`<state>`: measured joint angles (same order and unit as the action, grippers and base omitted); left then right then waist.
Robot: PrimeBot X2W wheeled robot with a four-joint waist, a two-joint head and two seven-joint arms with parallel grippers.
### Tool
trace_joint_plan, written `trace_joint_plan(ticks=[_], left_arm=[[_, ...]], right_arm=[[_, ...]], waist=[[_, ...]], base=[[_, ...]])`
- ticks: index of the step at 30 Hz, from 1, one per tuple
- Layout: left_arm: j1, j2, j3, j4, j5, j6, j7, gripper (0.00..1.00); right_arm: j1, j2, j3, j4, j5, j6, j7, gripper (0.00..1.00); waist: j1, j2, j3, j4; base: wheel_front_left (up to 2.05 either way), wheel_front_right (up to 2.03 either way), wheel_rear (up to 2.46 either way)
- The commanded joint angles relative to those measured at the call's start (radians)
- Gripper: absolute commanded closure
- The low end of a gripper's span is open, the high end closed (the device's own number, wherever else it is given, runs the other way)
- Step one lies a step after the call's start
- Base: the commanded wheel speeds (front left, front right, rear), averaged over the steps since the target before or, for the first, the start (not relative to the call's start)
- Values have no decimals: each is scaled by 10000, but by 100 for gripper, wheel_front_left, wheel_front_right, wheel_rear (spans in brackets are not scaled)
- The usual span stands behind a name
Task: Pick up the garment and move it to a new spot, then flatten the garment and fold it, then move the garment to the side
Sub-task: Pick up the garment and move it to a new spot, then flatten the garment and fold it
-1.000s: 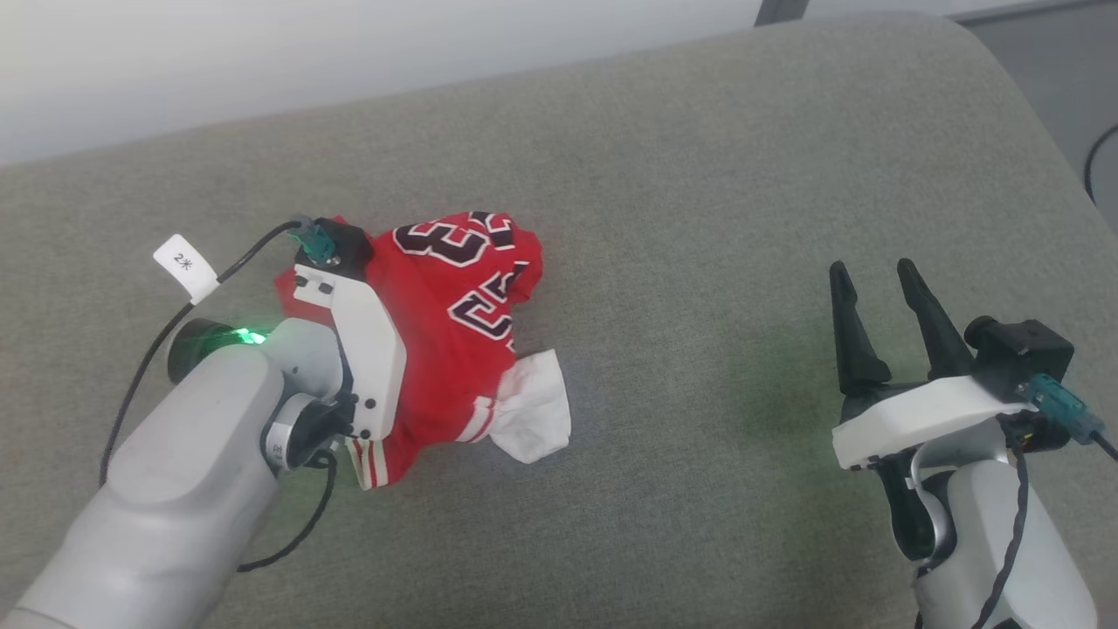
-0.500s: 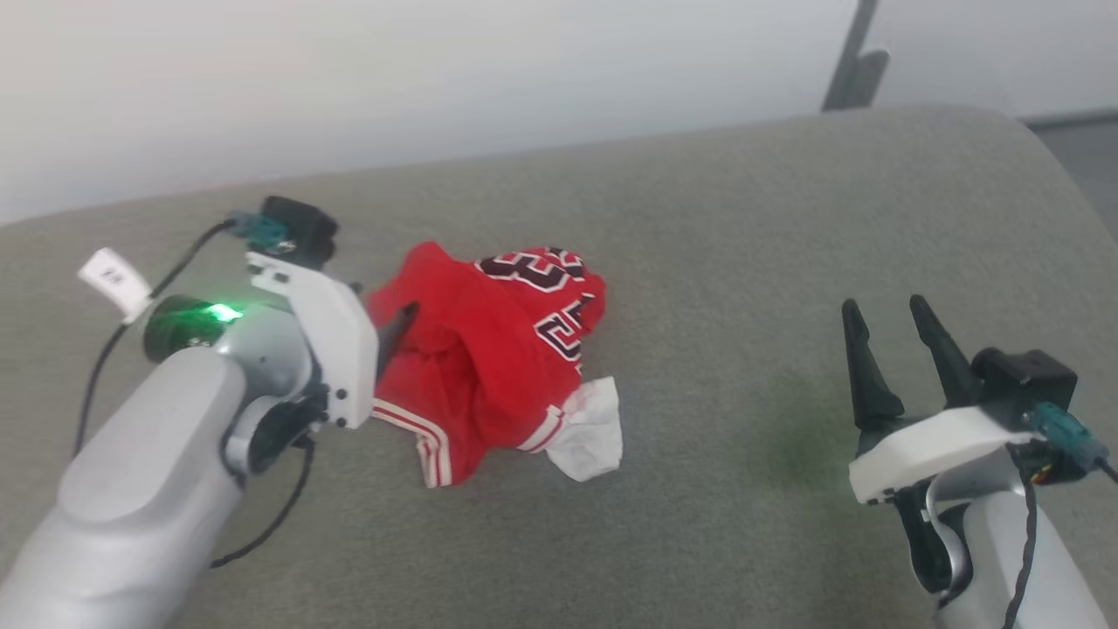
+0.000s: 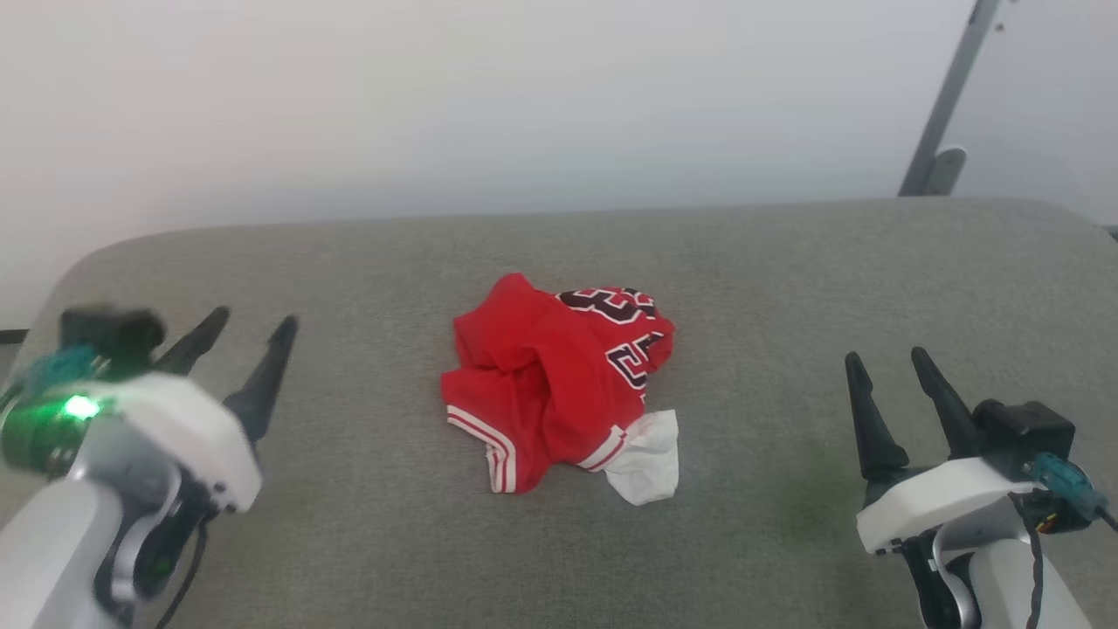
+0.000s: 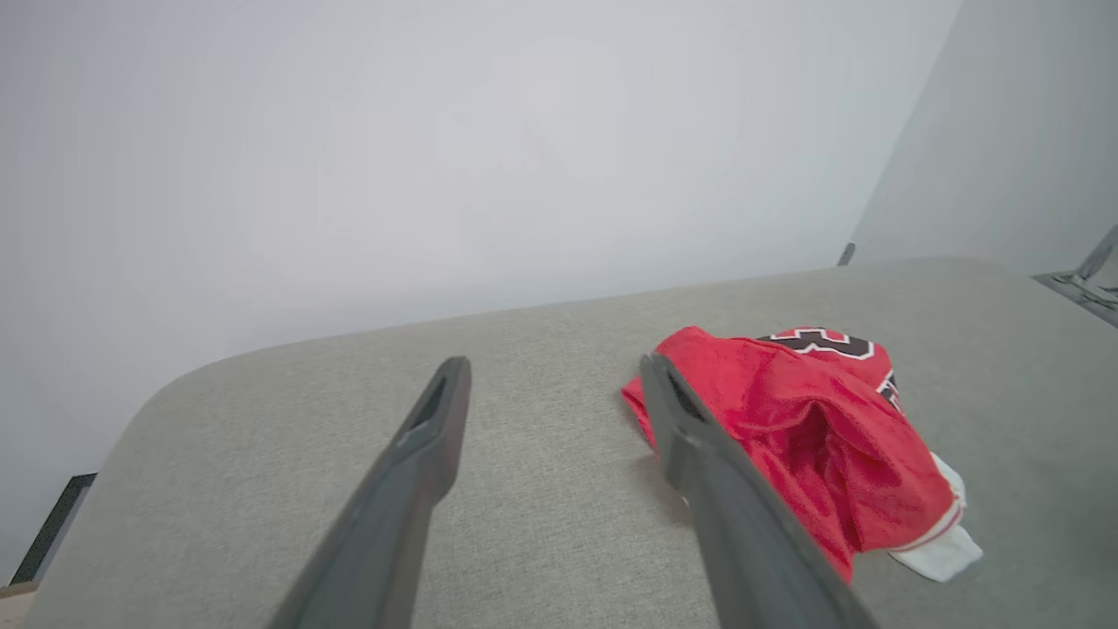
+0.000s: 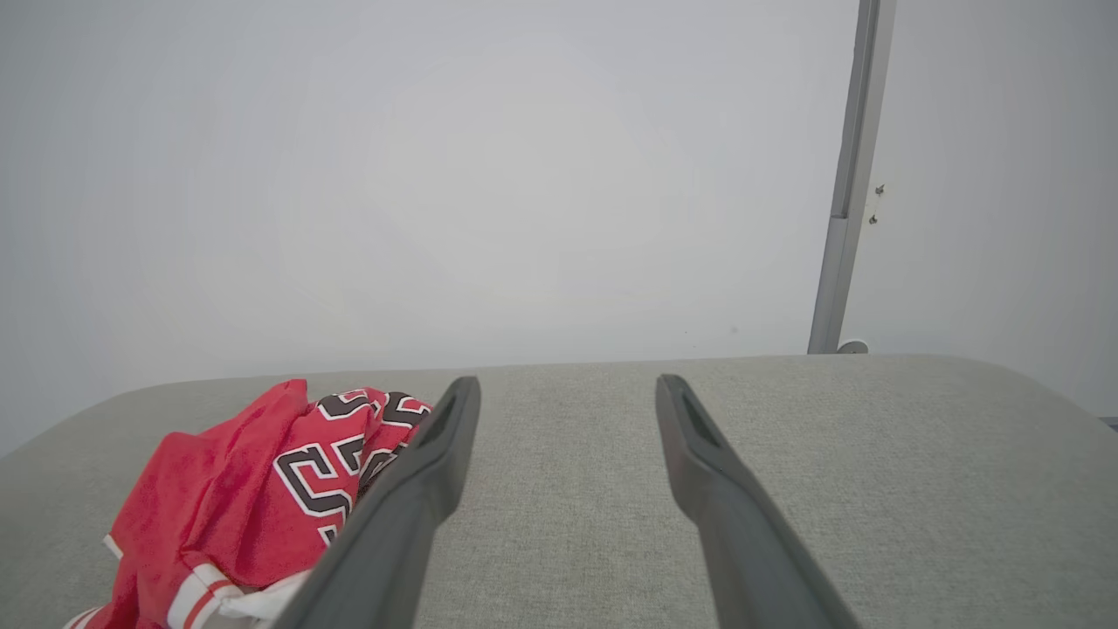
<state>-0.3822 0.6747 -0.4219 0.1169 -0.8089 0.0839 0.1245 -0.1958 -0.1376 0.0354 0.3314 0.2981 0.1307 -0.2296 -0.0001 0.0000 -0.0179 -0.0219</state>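
Since half a second earlier, the left gripper (image 3: 255, 316) had pulled away from the crumpled red soft-fabric shirt (image 3: 541, 384) and stood well apart from it at the lower left of the head view. Its two long dark fingers were spread wide and held nothing. The head camera had also tilted, so more of the plain white wall (image 3: 437, 87) showed.

The shirt lay in a loose heap near the middle of the grey-green padded fabric surface (image 3: 786, 262), free of both grippers. Its black-and-white outlined lettering (image 3: 624, 306) faced up on the far right side, red-and-white striped trim (image 3: 489, 441) ran along the near edge, and a white sleeve (image 3: 651, 454) stuck out at the near right.

The right gripper (image 3: 884, 354) hovered at the lower right, well apart from the shirt, its fingers parted and empty. A slim grey metal post (image 3: 948, 105) leaned against the wall beyond the far right corner.
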Motion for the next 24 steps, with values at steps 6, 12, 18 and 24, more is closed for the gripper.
trace_joint_plan(ticks=[6, 12, 18, 24], left_arm=[[1805, 366, 852, -795, -192, 473, -1556, 0], [3082, 468, 1570, -956, -372, 684, -2765, 0], [4028, 448, 2048, -870, -553, 749, -3419, 0], [4403, 369, 2200, -878, -609, 646, -3608, 0]], right_arm=[[330, -106, -22, -96, -41, 0, -208, 0], [529, -105, -136, -216, -153, 0, -290, 0], [667, -47, -158, -279, -176, 0, -328, 0], [738, -27, -226, -326, -201, 0, -347, 0]], waist=[[1, 0, -229, 430], [1, 0, -282, 630], [1, 0, -288, 704], [1, 0, -269, 811]], base=[[0, 0, 0], [0, 0, 0], [0, 0, 0], [0, 0, 0]])
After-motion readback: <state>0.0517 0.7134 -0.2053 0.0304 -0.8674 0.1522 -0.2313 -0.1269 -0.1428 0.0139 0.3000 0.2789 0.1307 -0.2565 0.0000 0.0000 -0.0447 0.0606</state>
